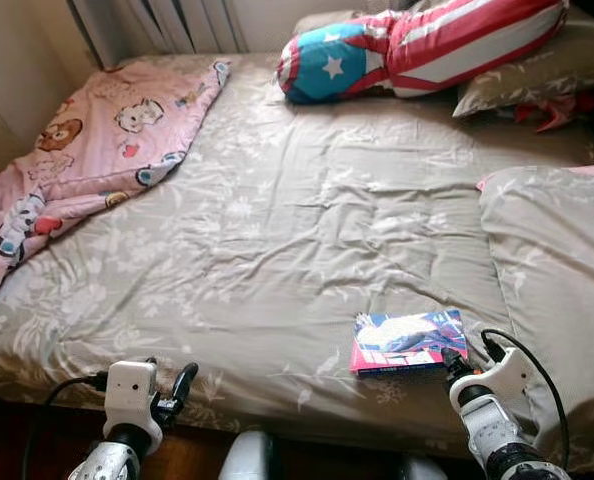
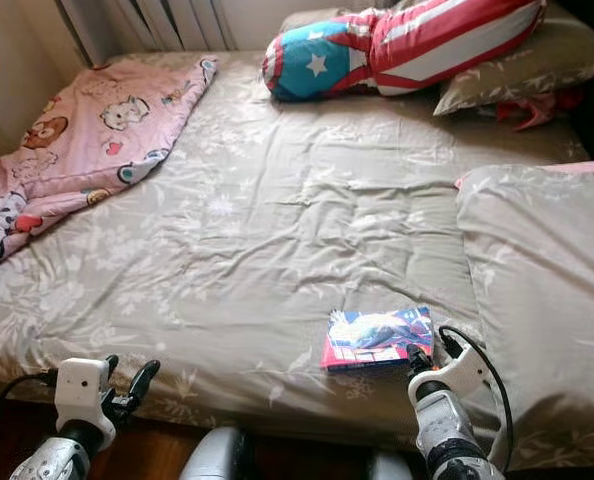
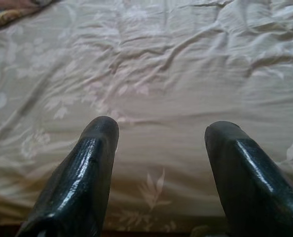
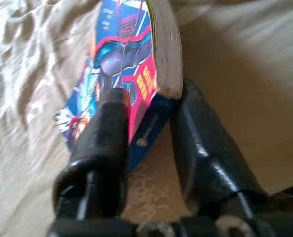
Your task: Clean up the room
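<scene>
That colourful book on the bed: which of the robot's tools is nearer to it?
Right. The right tool straddles the book's corner; the left tool hovers open at the bed's edge, well aside.

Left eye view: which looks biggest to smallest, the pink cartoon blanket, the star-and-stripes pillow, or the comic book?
1. Pink cartoon blanket.
2. Star-and-stripes pillow; it lies farther from the camera, so the real gap is unsure.
3. Comic book, clearly smallest, though nearest, at the right gripper.

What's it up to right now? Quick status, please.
Right gripper clamped on book corner, book lying on bed. Left gripper open, hovering at bed's near edge. Nothing in the way.
</scene>
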